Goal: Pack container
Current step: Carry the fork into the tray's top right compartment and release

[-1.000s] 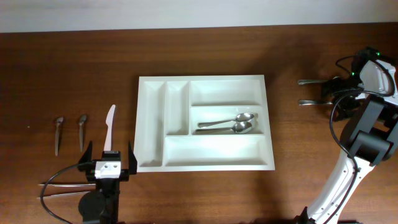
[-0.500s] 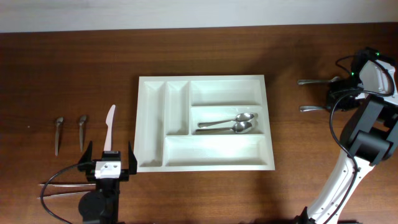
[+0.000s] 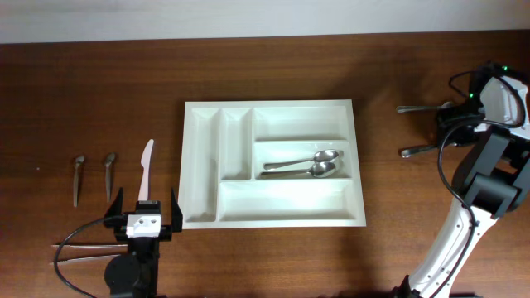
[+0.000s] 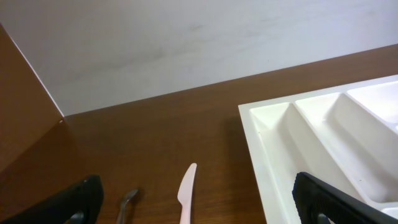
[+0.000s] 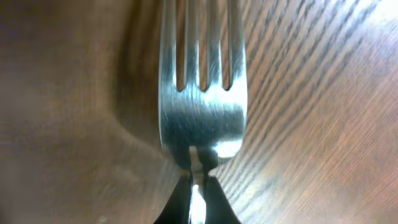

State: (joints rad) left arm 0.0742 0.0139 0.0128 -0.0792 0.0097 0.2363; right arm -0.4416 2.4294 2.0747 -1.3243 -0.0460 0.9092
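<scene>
The tray (image 3: 281, 201) sits mid-table, with two spoons (image 3: 302, 165) in its middle wide slot. The left gripper (image 3: 146, 202) has its jaws spread, near a knife (image 3: 146, 168). At far right, the right gripper (image 5: 198, 200) pinches a fork (image 5: 202, 118).

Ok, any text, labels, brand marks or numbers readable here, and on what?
None readable.
The white tray: unmarked in both views showing it.
The fork, jaws of the right gripper shut on it: bare metal, no stamp visible.
The white block on the left gripper: two dark dots, not characters.
The spoons in the tray: too small to tell.
</scene>
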